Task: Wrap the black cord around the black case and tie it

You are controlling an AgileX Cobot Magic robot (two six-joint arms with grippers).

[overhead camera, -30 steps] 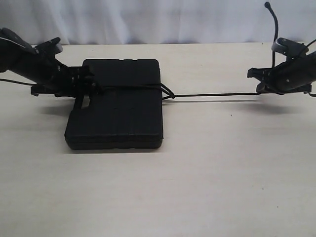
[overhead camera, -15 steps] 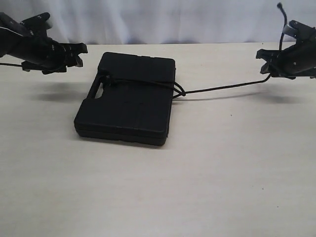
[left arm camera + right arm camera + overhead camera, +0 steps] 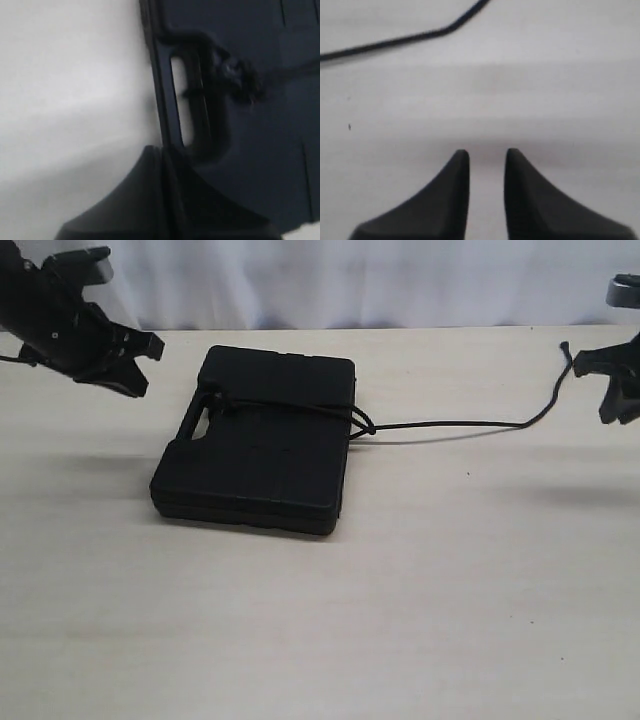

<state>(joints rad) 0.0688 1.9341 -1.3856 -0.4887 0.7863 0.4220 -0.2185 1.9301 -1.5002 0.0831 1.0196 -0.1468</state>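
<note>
1. Jaws first, in the exterior view: the left gripper (image 3: 140, 365) hangs in the air beyond the left end of the black case (image 3: 260, 465), apart from it, and the right gripper (image 3: 598, 388) hangs at the right border. From this angle I cannot tell how their jaws stand.
2. Same view: the case lies flat on the pale table (image 3: 400, 600), left of the middle. The black cord (image 3: 450, 426) crosses its lid from the handle side to a knot at the right edge. From there it runs over the table to the right and bends up. Its end is just beside the right gripper; whether they touch, I cannot tell.
3. Left wrist view: the left gripper (image 3: 167, 167) has its jaws pressed together, with nothing between them. Beyond them are the case (image 3: 270, 150), its handle slot (image 3: 180, 100) and a frayed knot of cord (image 3: 235, 80) beside the slot.
4. Right wrist view: the right gripper (image 3: 487, 157) has its fingertips (image 3: 462, 162) a little parted and empty. The cord (image 3: 395, 42) lies on the table (image 3: 520, 100), well apart from them.
</note>
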